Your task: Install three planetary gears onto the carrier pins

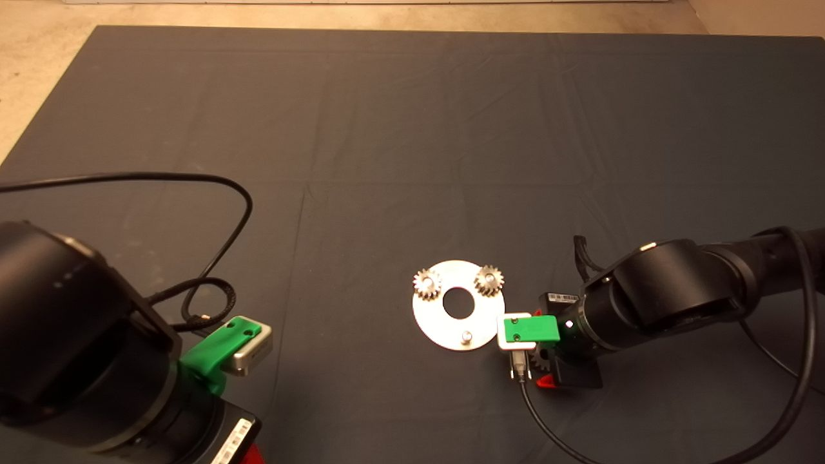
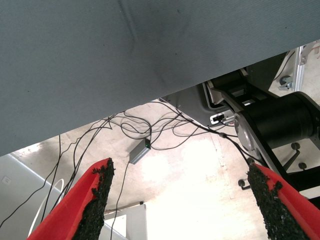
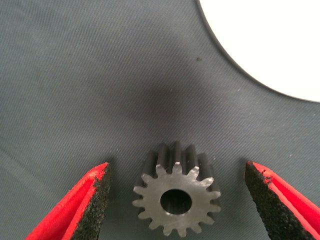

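While my right gripper (image 3: 176,200) straddles the third gear (image 3: 176,199), two gears already sit on the disc (image 1: 438,328).

From the head view, gears (image 1: 427,283) and (image 1: 489,280) are seated on the far pins of the disc, the near pin (image 1: 466,336) stands bare, and my right gripper (image 1: 540,367) is down on the mat (image 1: 387,129) just beside the disc's right edge; my left gripper (image 1: 251,451) waits at the lower left. My left wrist view shows its fingers (image 2: 97,195) spread wide over the mat's edge and floor cables. My right wrist view shows my fingers (image 3: 92,200) spread, the loose gear lying flat on the mat between them, touching neither pad, with the disc's rim (image 3: 260,50) near.
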Motion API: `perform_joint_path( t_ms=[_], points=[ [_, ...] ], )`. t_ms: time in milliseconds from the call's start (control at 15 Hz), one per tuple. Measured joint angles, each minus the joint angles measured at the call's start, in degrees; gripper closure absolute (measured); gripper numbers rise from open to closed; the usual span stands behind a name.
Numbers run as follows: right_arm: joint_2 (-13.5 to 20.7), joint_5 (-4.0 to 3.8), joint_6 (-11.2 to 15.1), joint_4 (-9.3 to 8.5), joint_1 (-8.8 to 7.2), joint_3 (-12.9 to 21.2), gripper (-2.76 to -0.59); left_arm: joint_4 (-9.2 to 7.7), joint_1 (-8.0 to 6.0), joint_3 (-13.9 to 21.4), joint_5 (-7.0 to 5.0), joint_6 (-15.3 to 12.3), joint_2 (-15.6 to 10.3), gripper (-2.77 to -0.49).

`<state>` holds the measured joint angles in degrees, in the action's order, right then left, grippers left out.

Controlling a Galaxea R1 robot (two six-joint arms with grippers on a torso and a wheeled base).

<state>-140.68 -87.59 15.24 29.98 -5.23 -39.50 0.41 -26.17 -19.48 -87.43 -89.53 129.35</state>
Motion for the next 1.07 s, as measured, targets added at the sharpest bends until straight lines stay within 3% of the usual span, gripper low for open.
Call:
perform_joint_path(
  t_ms=[133,600,733,1067],
  points=[
    [0.0,-0.04,0.0,0.01,0.02,-0.2,-1.82,0.0,0.27,0.0,0.0,0.0,0.0,-1.88],
    [0.0,-0.04,0.0,0.04,0.63,-0.2,-1.69,0.0,0.29,0.0,-0.02,0.0,0.0,-1.88],
    [0.1,-0.06,0.0,0.04,0.63,-0.2,-1.56,0.0,0.29,0.0,-0.02,0.0,0.0,-1.88],
    [0.3,-0.06,0.0,0.52,0.63,-0.2,-1.54,0.0,0.27,0.0,-0.02,0.0,0.0,-1.88]
  ],
)
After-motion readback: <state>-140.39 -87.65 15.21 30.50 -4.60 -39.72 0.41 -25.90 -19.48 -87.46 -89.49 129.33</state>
